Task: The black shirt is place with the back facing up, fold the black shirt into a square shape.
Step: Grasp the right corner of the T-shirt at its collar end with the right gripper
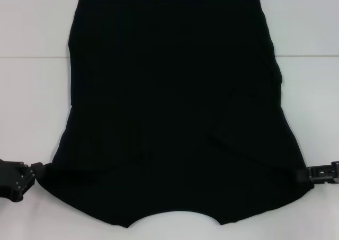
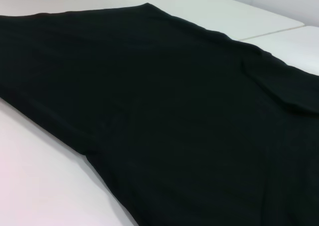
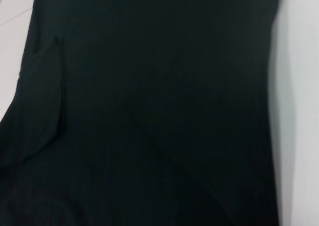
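The black shirt [image 1: 175, 102] lies flat on the white table [image 1: 32, 91], plain side up, with no lettering showing. Its curved neck edge is at the near side and its straight hem at the far side. Both sleeves look folded in over the body. My left gripper [image 1: 40, 170] is at the shirt's near left corner, touching its edge. My right gripper [image 1: 302, 175] is at the near right corner, also at the edge. The left wrist view shows the shirt [image 2: 174, 116] spread out over the table, and the right wrist view is filled with its cloth [image 3: 149, 106].
A seam line [image 1: 32, 56] runs across the table behind the shirt's middle. Bare white table shows on both sides of the shirt [image 1: 312, 102] and in a strip along the near edge.
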`<state>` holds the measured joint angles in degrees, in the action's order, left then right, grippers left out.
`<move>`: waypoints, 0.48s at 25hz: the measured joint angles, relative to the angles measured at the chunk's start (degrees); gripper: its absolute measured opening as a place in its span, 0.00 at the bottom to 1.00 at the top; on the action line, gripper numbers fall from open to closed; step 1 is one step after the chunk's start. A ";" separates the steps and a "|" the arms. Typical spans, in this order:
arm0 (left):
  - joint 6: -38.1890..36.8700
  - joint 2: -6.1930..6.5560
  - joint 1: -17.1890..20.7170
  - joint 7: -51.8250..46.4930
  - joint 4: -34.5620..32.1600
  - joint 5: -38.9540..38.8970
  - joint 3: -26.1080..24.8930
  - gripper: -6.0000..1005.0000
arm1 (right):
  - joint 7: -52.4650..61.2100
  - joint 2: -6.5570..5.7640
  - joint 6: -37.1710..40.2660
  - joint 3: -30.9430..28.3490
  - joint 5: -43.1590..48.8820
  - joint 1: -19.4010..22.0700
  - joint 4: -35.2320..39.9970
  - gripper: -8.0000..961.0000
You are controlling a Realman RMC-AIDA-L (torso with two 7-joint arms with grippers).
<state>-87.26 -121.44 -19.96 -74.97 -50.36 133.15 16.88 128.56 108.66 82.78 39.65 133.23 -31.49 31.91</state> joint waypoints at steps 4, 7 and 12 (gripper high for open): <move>0.00 0.04 -0.15 0.00 0.00 0.00 0.00 0.01 | 0.09 0.97 0.19 0.23 0.01 -0.66 -0.01 0.68; 0.02 0.07 -0.17 0.00 0.00 0.00 0.00 0.01 | 0.13 1.47 0.40 0.66 0.01 -1.11 0.00 0.67; 0.08 0.17 -0.24 0.01 0.00 0.00 0.00 0.01 | 0.18 1.79 0.24 0.85 0.01 -1.56 0.19 0.65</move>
<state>-87.18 -121.27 -20.21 -74.96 -50.36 133.15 16.88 128.74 110.45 83.02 40.50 133.24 -33.06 32.09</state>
